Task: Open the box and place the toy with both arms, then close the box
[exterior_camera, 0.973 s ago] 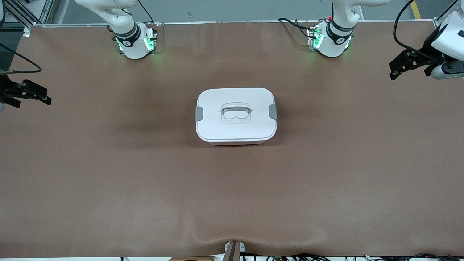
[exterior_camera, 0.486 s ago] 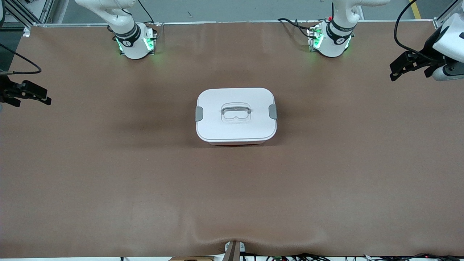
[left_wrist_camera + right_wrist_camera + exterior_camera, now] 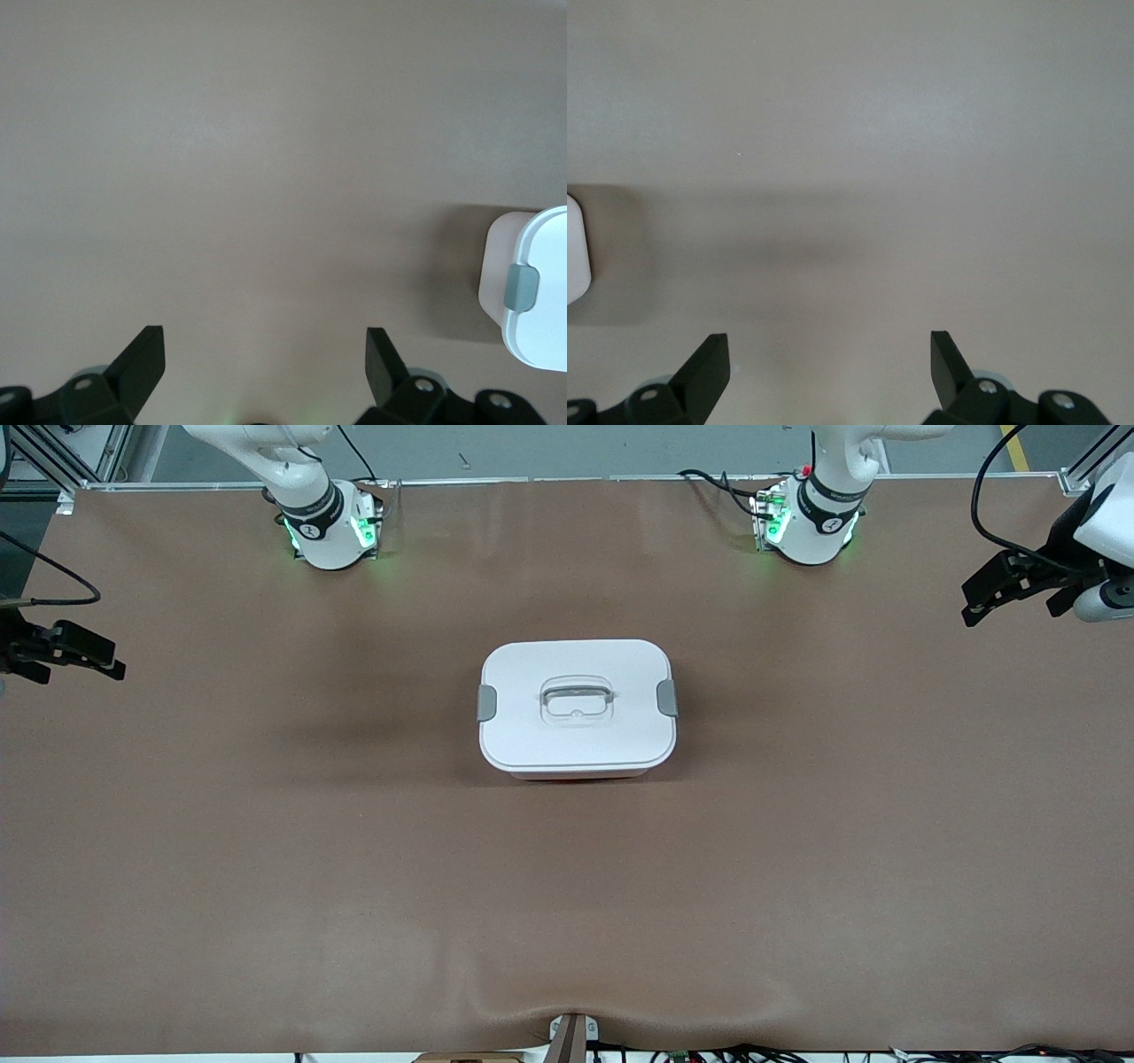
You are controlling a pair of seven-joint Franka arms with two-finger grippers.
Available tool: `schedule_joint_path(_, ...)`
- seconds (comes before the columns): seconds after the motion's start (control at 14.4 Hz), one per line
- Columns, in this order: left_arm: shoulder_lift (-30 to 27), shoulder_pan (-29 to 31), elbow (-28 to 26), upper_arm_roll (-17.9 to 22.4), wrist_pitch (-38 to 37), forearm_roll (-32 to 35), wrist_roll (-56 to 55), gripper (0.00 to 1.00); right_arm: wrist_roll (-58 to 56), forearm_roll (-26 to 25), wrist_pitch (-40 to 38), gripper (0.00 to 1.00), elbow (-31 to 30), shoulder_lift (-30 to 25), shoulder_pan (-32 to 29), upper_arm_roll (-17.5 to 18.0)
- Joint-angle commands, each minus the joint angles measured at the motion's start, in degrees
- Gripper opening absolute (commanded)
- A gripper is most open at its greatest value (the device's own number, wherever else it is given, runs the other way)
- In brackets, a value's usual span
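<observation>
We find the left gripper [image 3: 974, 602] raised over the table [image 3: 266, 850] at the left arm's end, well apart from the box [image 3: 578, 707]. In the left wrist view its two black fingers [image 3: 142, 359] stand wide apart with only bare table surface between them, so this gripper [image 3: 261, 354] is released and carries nothing. One end of the box [image 3: 532, 301] shows at the edge of that view, with a grey side clip [image 3: 520, 289] on the white lid.

We find the right gripper [image 3: 93, 662] raised over the table at the right arm's end, also well apart from the box. The right wrist view shows its fingers [image 3: 709, 359] spread wide over bare surface; this gripper [image 3: 828, 354] is likewise released and empty. A small white corner of the box [image 3: 576, 252] shows at the edge of that view.

The box sits near the middle of the table, roughly midway between the two grippers. Its white lid [image 3: 576, 664] is seated flat on the tub. A grey clip [image 3: 486, 703] sits at the end toward the right arm and another [image 3: 667, 698] at the end toward the left arm. The clear recessed handle [image 3: 577, 698] lies at the centre of the lid. A thin strip of the tub [image 3: 580, 776] shows below the lid edge nearest the front camera.

We cannot see the toy in any view.
</observation>
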Motion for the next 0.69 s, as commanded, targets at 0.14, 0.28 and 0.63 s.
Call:
schedule_joint_path(0.14, 1.5, -0.4, 2.0, -0.1, -0.5, -1.1, 1.1, 1.0, 1.0, 0.2, -3.0, 1.0, 1.4, 0.0, -0.1, -0.3)
schedule_joint_path(0.28, 1.5, -0.4, 2.1, -0.2, -0.6, -1.2, 1.1, 1.0, 1.2, 0.1, -3.1, 1.0, 1.3, 0.1, -0.1, -0.3)
schedule_joint_path(0.63, 1.4, 0.2, 2.0, -0.1, -2.1, -1.7, 1.0, 1.0, 1.1, 0.0, -3.7, 1.0, 1.2, 0.1, -0.4, -0.4)
